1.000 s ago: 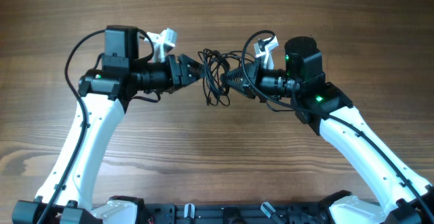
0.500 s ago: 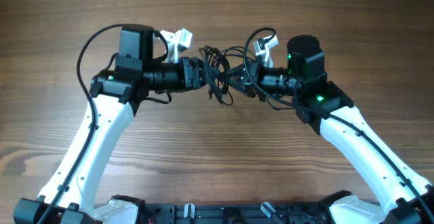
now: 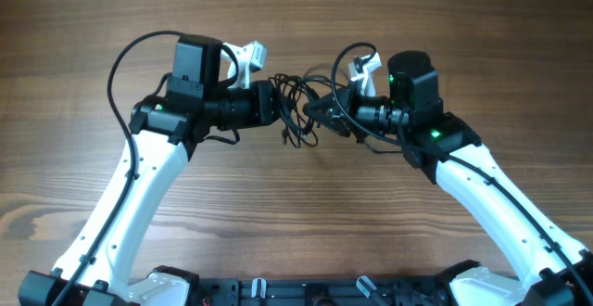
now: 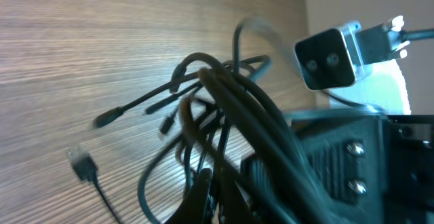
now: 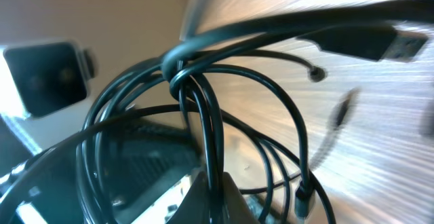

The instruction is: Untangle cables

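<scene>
Your left tool (image 3: 279,109) and right tool (image 3: 313,111) meet nearly tip to tip above the wooden tabletop (image 3: 296,223). The cables (image 3: 296,132) sit as one loose black knot in the short gap between them, with loops spilling out to either side of the tips. Your left tool is shut at the bundle: in its wrist view a thick sheaf of strands passes in front of the closed tips and fans ahead of the tool into tangled loops. Just ahead and to the left of that tool a flat USB plug (image 4: 83,161) trails on a single cord, with a slim round plug (image 4: 107,119) beyond it; both look blurred. Ahead and to the right sits the right arm's camera (image 4: 330,56). Your right tool is pressed together on the cables: in its wrist view several strands drop into the dark tips at the bottom. Directly ahead of the tips one cord wraps around the others like a collar. A second USB plug (image 5: 399,46) juts out ahead and to the right, and the left arm's camera (image 5: 46,75) faces you ahead on the left. You cannot tell from these views whether the lowest loops touch the tabletop.
</scene>
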### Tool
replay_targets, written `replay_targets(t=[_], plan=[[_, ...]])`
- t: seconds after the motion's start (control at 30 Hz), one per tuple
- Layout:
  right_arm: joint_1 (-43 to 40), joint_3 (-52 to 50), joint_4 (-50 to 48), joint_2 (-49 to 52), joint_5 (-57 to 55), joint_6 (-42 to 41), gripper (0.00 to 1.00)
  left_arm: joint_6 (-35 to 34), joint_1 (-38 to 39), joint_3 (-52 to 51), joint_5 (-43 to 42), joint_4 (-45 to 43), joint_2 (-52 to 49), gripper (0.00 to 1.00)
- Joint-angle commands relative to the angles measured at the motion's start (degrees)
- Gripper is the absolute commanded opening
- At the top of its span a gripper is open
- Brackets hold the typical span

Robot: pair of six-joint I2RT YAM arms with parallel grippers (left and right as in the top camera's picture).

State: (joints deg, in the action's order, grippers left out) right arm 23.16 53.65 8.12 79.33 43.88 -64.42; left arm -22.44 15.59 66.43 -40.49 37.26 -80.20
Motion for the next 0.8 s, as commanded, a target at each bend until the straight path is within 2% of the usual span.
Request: replay_targets(t=[0.0,0.2,0.37,0.63,0.77], plan=[[-0.9,1.2,5.1,-0.9,-14.3,4.2,0.04,2.8,-3.7,-0.7,3.7,3.9,0.9,0.04],[-6.8,1.2,9.8,-0.9,-16.2,5.1,0.04,5.8,-13.0,-0.7,5.7,9.8,3.9,0.04],[-11.0,1.2,14.5,-0.9,-16.9,8.9,0.04,5.8,-21.7,-0.7,5.6,10.0,7.8,0.04],[-12.3,1.2,21.1,-0.9,-21.7,10.4,0.04,3.6,-34.2,-0.7,5.4,9.7,10.9,0.04],[-12.3,1.2,19.8,-0.9,-17.2,11.7,0.04,2.3,-39.9,-0.7,-0.7,9.7,10.9,0.04]])
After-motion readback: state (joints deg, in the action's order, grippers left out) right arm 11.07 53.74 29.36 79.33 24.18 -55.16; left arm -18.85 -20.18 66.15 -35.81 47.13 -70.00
